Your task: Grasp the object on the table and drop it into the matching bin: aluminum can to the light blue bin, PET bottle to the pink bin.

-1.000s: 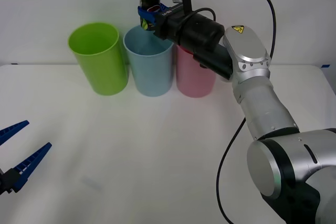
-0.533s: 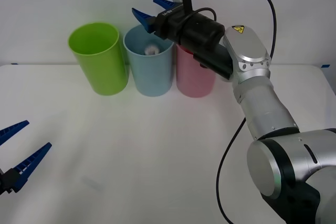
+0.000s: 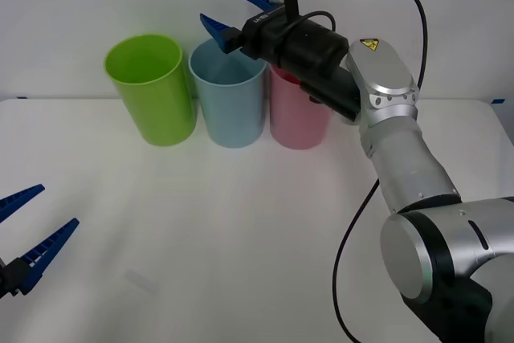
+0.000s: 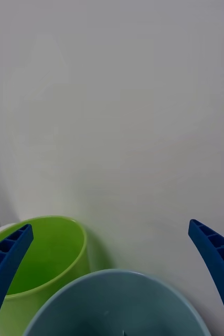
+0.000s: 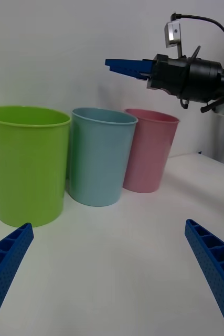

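Three bins stand in a row at the back of the white tabletop (image 3: 241,238): a lime green bin (image 3: 151,90), the light blue bin (image 3: 227,94) and the pink bin (image 3: 298,114). The right gripper (image 3: 237,14) hovers above the light blue bin's rim, its blue fingers (image 4: 214,265) spread wide and holding nothing. No can lies on the tabletop or in either gripper; it is probably down inside the light blue bin, though its interior shows nothing clearly. If so, only retreat remains. The left gripper (image 3: 24,234) waits low at the near left, fingers open and empty.
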Controlling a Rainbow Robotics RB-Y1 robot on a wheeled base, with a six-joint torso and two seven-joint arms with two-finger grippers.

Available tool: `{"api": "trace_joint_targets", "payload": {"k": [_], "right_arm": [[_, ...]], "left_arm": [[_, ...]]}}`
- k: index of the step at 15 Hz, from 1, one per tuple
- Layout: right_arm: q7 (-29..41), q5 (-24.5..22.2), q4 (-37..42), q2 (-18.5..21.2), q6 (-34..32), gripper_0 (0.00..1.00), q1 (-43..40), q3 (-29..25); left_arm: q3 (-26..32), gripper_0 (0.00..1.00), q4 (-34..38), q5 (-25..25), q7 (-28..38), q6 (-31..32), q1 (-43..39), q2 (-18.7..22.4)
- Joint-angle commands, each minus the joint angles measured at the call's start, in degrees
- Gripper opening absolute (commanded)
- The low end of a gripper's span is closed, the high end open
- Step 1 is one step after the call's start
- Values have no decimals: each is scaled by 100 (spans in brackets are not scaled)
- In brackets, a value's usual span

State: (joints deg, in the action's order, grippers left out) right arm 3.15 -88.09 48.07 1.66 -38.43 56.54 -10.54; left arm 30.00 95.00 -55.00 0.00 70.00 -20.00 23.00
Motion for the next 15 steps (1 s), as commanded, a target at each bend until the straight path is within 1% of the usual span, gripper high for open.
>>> {"api": "trace_joint_targets", "payload": {"k": [1, 3, 6, 9, 11, 12, 15], "right_arm": [[-17, 266, 1, 168, -165, 100, -99, 79], [-52, 609, 10, 396, -306, 100, -134, 307], [-69, 1216, 229, 897, -640, 100, -371, 738], [19, 1769, 985, 1363, -640, 100, -943, 1212], [19, 2218, 1495, 1750, -587, 100, -1347, 1520], [19, 2384, 1741, 1934, -569, 100, -1549, 1608], [19, 2631, 2383, 2321, -569, 100, -2138, 1626]], "left_arm": [[0, 100, 0, 0, 0, 0, 0, 0], [0, 100, 0, 0, 0, 0, 0, 0], [0, 100, 0, 0, 0, 0, 0, 0], [0, 100, 0, 0, 0, 0, 0, 0], [0, 100, 0, 0, 0, 0, 0, 0], [0, 100, 0, 0, 0, 0, 0, 0], [0, 100, 0, 0, 0, 0, 0, 0]]}}
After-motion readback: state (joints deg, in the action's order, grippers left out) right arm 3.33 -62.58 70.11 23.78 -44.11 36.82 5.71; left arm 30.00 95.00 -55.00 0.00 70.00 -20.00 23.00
